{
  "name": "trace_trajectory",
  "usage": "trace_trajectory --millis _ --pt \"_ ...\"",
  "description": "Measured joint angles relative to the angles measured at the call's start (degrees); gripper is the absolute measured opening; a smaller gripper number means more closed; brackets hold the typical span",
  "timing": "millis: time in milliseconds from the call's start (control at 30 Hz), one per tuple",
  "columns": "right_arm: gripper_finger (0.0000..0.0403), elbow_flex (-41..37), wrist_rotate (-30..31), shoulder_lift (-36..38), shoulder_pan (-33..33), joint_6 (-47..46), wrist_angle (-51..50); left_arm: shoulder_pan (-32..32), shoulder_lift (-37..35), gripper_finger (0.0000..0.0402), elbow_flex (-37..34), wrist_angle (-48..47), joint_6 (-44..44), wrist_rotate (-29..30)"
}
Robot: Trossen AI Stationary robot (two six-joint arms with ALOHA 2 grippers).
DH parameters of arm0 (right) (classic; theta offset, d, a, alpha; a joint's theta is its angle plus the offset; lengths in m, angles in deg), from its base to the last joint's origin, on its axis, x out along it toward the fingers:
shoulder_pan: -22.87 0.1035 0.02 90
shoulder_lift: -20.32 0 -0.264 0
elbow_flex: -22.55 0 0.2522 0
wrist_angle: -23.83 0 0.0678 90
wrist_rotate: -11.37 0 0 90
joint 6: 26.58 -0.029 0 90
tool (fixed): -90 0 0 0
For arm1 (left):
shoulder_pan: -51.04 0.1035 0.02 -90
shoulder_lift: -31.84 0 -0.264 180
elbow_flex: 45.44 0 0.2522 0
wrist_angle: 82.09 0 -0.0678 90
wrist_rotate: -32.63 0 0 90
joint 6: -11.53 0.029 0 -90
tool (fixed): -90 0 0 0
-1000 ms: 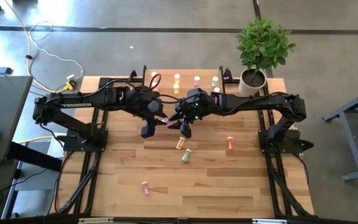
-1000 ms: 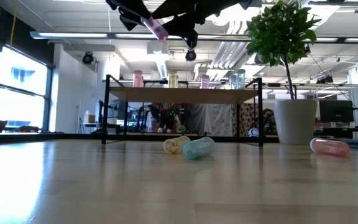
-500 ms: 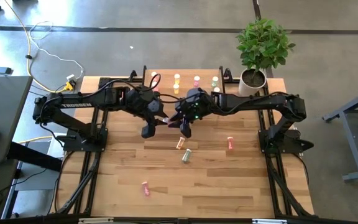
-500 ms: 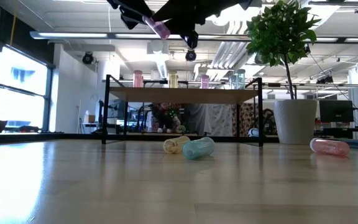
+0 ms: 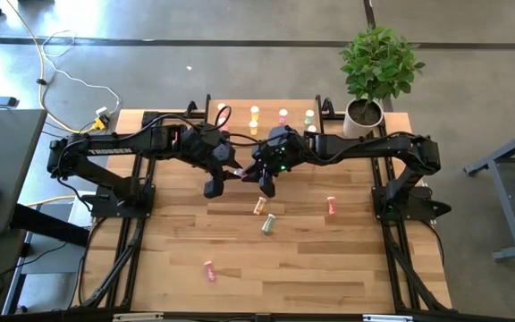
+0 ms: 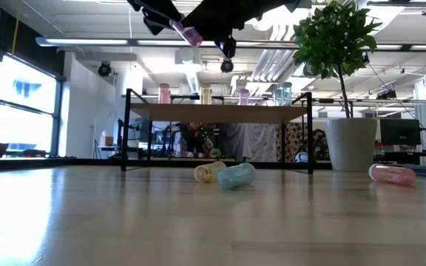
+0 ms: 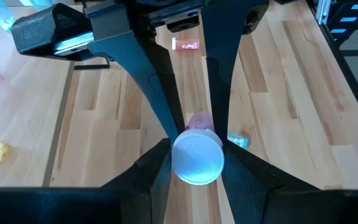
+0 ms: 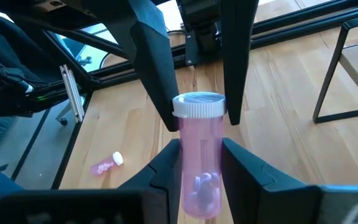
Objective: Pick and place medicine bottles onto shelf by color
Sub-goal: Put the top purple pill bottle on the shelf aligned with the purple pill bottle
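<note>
High view: several bottles [image 5: 254,113] on shelf [image 5: 266,105], four [image 5: 259,207] on table.

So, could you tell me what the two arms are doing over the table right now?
They are handing over a pink bottle in mid-air. The left gripper grips it at the cap end, and the right gripper has shut on its body. Several bottles stand on the shelf; others lie on the table.

Pink bottle [image 8: 196,152], white cap, held up in the air betw. both claws, above the counter. Shelf [image 6: 217,112] at back w/ several bottles upright. Loose ones lying on their sides: yellow [image 6: 208,171] near pale green [image 6: 236,176], pink [image 6: 393,174] off right, another pink [image 5: 209,270] nearer front.
</note>
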Motion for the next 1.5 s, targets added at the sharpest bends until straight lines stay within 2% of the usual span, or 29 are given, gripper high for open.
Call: trace_trajectory --millis 100,267,467,933,1067,1300,1400,1500 --pt "0.0082 0.01 0.0 0.0 0.0 -0.09 0.0 0.0 0.0 0.0134 0.0 0.0 0.11 0.11" --pt "0.0082 0.0 0.12 0.0 0.0 -1.36 -0.11 0.0 0.0 0.0184 0.0 -0.01 0.04 0.69" --pt "0.0081 0.0 3.28 0.42 0.0 -3.55 -1.71 0.02 -0.04 0.0236 0.0 -0.3 -0.02 5.11" --pt "0.0081 -0.03 15.68 7.93 0.14 -5.09 -5.57 2.71 -3.9 0.0243 -0.02 -3.85 2.82 6.5" --pt "0.0081 -0.03 23.0 11.7 0.76 -4.54 -5.62 4.28 -5.49 0.0243 -0.02 -3.8 4.89 6.56" --pt "0.0081 -0.03 44.09 19.14 4.67 -0.79 -8.98 6.74 -6.91 0.0243 0.0 -3.74 7.31 6.54" --pt "0.0081 -0.03 52.43 22.1 6.72 -1.34 -13.68 7.7 -6.78 0.0243 0.0 -3.78 7.66 6.55" --pt "0.0081 -0.58 59.72 24.49 8.7 -5.93 -20.2 8.4 -6.8 0.0243 0.0 -3.78 7.67 6.53"
